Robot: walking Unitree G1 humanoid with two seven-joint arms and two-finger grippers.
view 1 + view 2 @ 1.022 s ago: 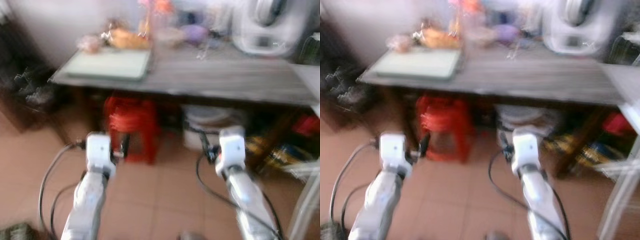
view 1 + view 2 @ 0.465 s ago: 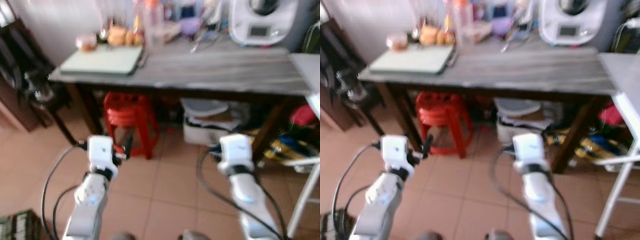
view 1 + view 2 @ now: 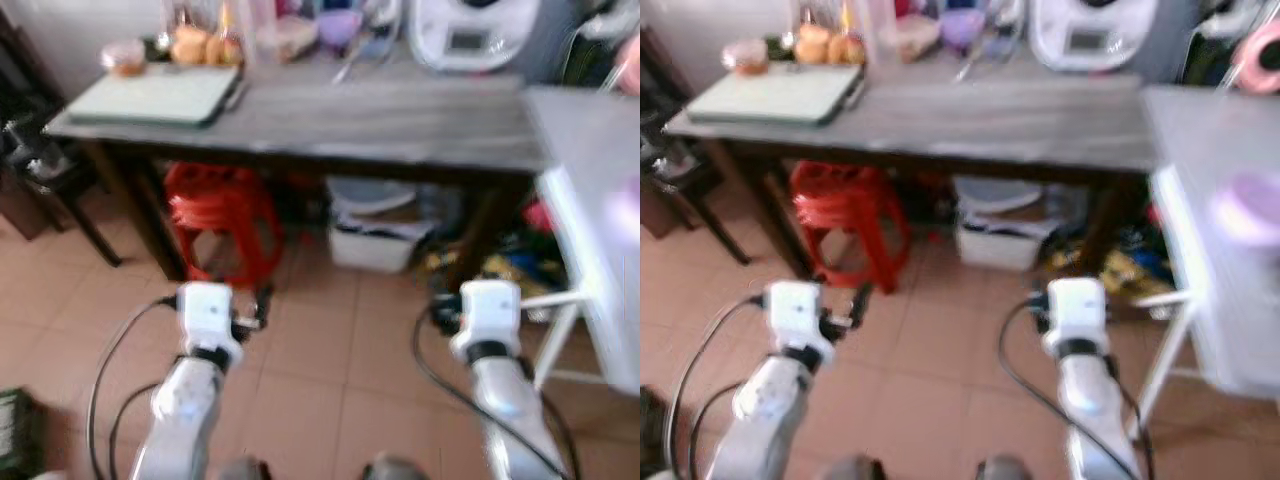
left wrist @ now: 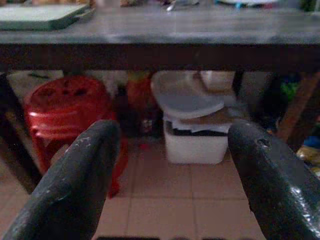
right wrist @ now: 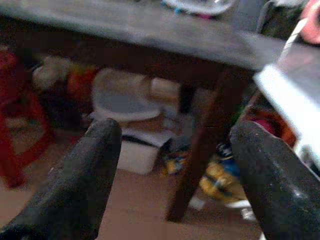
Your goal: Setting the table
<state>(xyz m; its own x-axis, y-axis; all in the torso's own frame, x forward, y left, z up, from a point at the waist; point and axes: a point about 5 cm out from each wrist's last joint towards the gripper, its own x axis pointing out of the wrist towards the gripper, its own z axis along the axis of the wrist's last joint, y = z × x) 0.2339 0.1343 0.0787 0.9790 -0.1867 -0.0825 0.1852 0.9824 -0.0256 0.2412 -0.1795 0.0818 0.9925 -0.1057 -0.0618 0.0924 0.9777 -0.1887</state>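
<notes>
Both end effectors, left (image 4: 170,175) and right (image 5: 170,175), gape wide and empty, low before the bench (image 3: 400,130); its tray (image 3: 150,95) lies up-left, nearer the left one.

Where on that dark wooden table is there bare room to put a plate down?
The dark wooden table is bare along its front, from the pale green cutting board at its left end to its right end. The back edge is crowded: oranges, a purple bowl, a white appliance.
</notes>
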